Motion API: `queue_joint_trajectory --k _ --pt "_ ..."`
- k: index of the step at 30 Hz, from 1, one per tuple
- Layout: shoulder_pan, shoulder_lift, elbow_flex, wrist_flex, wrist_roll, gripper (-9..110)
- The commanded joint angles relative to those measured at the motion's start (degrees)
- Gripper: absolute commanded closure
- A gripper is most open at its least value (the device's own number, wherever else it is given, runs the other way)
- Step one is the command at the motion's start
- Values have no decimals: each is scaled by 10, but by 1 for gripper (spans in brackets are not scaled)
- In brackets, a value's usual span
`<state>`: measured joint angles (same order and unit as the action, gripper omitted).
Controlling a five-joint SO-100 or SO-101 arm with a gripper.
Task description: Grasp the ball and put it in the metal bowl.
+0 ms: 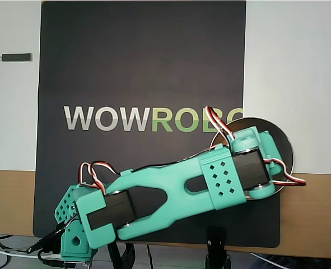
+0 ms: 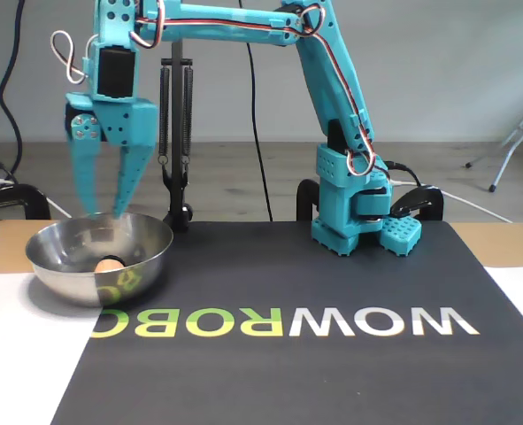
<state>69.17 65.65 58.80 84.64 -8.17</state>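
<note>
- We see both views evenly lit, bright, soft daylight; shadows faint.
- Metal bowl [image 2: 99,257] mirrors the mat lettering [image 2: 283,322].
- Slight softness throughout.

The ball [image 2: 109,264] is peach-orange, and the bowl [image 2: 146,251] is silver-grey with a shiny outside that mirrors the yellow-green lettering nearby. The arm [image 2: 243,22] and gripper [image 2: 102,212] are turquoise with black motor blocks and red, white and black wires; the mat [image 1: 143,67] is black, printed "WOWROBO" in white letters that turn green. Beside the mat the table [image 1: 294,67] is white, with a light wood-brown strip along one edge.
</note>
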Motion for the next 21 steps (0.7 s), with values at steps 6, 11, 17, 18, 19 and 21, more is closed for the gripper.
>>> queue_joint_trajectory --k 6,11,17,18,19,21 --pt "4 13 -23 27 2 102" --pt "-2 14 -23 28 2 102" --pt "-23 49 -2 28 2 102" --pt "-29 57 5 28 2 102" --pt "-37 66 12 28 2 102" --pt "-49 84 29 28 2 102"
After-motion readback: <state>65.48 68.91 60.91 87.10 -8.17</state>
